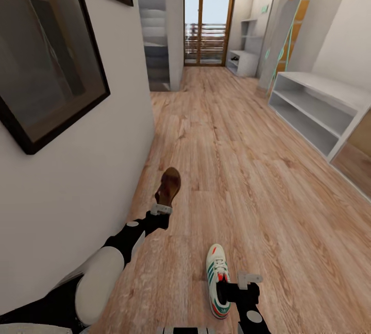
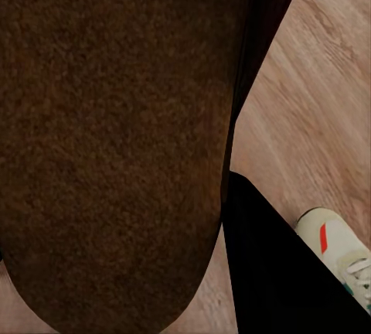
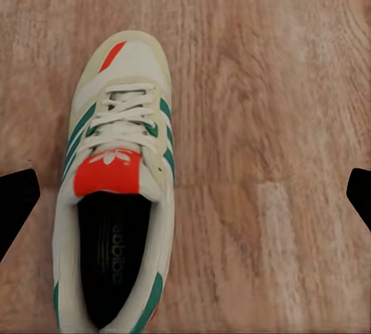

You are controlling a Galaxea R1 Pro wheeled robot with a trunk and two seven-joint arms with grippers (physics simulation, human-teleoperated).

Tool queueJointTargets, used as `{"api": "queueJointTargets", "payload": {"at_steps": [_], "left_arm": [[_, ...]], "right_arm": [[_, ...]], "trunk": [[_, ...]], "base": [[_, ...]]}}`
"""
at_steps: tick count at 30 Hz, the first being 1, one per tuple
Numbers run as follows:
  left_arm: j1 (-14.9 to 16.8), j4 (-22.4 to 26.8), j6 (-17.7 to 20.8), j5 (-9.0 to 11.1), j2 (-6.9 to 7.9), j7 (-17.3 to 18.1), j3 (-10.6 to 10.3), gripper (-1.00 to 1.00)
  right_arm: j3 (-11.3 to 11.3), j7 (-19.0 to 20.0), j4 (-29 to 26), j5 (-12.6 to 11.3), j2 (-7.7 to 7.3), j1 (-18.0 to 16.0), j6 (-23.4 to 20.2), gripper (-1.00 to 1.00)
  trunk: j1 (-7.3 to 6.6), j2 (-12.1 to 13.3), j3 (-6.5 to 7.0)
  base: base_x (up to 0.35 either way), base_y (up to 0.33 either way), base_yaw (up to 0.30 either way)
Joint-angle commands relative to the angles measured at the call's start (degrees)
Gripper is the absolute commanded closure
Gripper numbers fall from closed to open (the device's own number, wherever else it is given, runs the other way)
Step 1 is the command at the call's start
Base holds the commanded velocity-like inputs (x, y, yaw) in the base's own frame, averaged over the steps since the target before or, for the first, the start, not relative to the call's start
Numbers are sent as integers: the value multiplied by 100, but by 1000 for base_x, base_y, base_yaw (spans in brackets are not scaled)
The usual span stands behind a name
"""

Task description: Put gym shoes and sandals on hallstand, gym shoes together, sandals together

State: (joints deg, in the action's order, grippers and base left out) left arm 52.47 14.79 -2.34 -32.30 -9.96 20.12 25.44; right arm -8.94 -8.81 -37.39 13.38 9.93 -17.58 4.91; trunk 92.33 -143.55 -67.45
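Two arms in head view. Left gripper (image 1: 161, 209) clamps the heel end of a brown sandal (image 1: 168, 185), held off the corridor floor (image 1: 247, 169) near the wall (image 1: 93, 179). Right gripper (image 1: 246, 280) hovers with jaws wide apart over a gym shoe (image 1: 216, 277) lying flat on the planks. Hallstand (image 1: 319, 107) sits far right, well apart.

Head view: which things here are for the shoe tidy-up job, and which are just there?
For the job:
sandal, held by the left gripper
gym shoe, by the open right gripper
corridor floor
hallstand, far down the corridor

Just there:
white low shelf unit
framed pictures
glass door
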Motion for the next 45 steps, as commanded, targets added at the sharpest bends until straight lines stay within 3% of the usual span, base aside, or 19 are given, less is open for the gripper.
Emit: {"api": "queueJointTargets", "payload": {"at_steps": [1,6,14,30,45], "left_arm": [[31,2,-13,-80,-4,32,44,100],[174,5,418,-96,-4,393,41,100],[199,6,488,-94,-4,481,40,100],[237,6,489,-83,-4,484,48,100],[236,1,489,-83,-4,485,56,100]], "right_arm": [[-29,-2,4,51,7,-3,19,-100],[-21,2,4,51,7,-4,19,-100],[-20,0,5,51,7,-3,17,-100],[-20,2,9,51,7,-1,19,-100],[-20,2,10,53,7,-1,19,-100]], "trunk": [[1,-4,-36],[4,-5,-70],[4,-5,-71],[45,-26,-431],[84,-46,-879]], "base": [[0,0,0],[0,0,0],[0,0,0],[0,0,0],[0,0,8]]}}
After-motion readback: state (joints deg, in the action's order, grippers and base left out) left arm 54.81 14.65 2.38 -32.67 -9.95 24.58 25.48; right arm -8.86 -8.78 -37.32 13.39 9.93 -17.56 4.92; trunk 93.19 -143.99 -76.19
